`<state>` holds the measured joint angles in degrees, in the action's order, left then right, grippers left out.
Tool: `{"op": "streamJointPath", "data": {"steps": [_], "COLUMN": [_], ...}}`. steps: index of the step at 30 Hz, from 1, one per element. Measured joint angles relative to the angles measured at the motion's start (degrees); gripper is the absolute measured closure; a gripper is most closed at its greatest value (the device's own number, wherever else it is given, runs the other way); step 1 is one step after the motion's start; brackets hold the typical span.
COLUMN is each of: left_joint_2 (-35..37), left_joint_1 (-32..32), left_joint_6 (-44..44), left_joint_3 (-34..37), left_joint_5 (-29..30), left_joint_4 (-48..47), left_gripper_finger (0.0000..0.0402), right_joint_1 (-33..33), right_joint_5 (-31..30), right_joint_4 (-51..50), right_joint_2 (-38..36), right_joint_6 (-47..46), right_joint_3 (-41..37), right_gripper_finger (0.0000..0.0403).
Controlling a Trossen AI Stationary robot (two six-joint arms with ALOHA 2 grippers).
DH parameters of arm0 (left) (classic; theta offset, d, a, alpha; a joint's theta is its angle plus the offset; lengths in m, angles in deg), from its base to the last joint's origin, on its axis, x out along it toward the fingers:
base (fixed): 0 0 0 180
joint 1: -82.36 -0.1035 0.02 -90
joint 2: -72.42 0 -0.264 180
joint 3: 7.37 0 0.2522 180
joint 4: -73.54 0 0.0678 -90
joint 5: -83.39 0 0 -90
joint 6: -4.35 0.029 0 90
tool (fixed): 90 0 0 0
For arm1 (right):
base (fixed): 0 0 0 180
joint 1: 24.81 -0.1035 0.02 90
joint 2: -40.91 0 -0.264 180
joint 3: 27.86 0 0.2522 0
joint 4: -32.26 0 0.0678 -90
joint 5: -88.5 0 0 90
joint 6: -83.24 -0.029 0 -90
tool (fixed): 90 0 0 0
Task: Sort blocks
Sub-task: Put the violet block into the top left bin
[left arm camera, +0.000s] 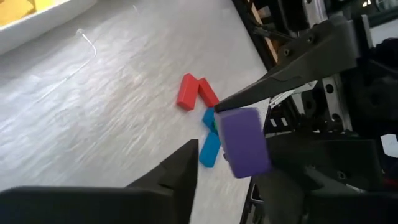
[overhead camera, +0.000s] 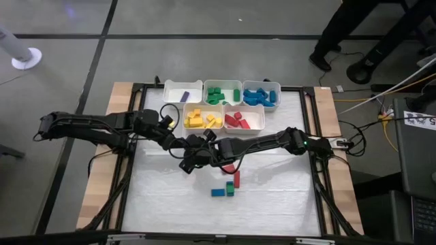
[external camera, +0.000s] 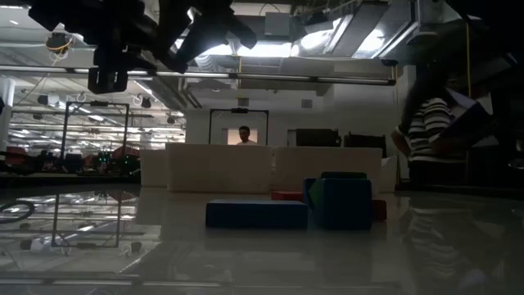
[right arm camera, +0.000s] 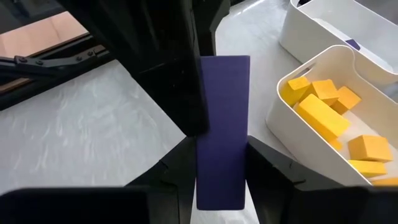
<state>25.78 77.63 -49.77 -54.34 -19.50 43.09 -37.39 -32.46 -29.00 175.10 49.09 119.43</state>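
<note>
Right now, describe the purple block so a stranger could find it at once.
Start at the five white bins along the table's far edge, then come toward the middle, where the two arms meet. The purple block is held between the right tool's fingers, above the tabletop. It is the only purple block out of a bin; the loose ones are red, blue and green.

Both arms are matte black, chunky six-joint builds. The black left arm (overhead camera: 102, 126) has loose black cables looping off its links, with a cable curl around 12 o'clock of its wrist. The black right arm (overhead camera: 272, 143) looks the same, plus a tiny green light near its shoulder end. Fingers (left arm camera: 168, 180) are flat, wedge-shaped black plastic.
</note>
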Motion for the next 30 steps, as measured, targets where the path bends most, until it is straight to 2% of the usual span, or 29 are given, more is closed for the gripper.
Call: {"op": "streamJointPath", "data": {"steps": [5,12,24,30], "left_joint_2": [0.01,-0.01,-0.01,-0.01], "left_joint_1": [0.0,-0.02,-0.02,-0.02], "left_joint_6": [0.62,1.23,1.44,1.82], "left_joint_3": [0.0,0.07,0.11,0.11], "left_joint_5": [0.11,0.62,0.58,0.69], "left_joint_4": [0.23,2.82,3.07,2.53], "left_gripper_finger": [0.0313,0.0361,0.036,0.0361], "right_joint_1": [0.02,-0.04,0.0,0.0], "right_joint_5": [0.02,-0.59,0.14,1.01], "right_joint_4": [-0.04,-0.62,-0.74,-0.25], "right_joint_2": [0.0,-0.11,-0.13,-0.13], "right_joint_6": [0.02,-0.02,-0.05,-0.02], "right_joint_3": [0.0,0.0,0.0,0.0], "right_gripper_finger": [0.0279,0.0279,0.0276,0.0223]}}
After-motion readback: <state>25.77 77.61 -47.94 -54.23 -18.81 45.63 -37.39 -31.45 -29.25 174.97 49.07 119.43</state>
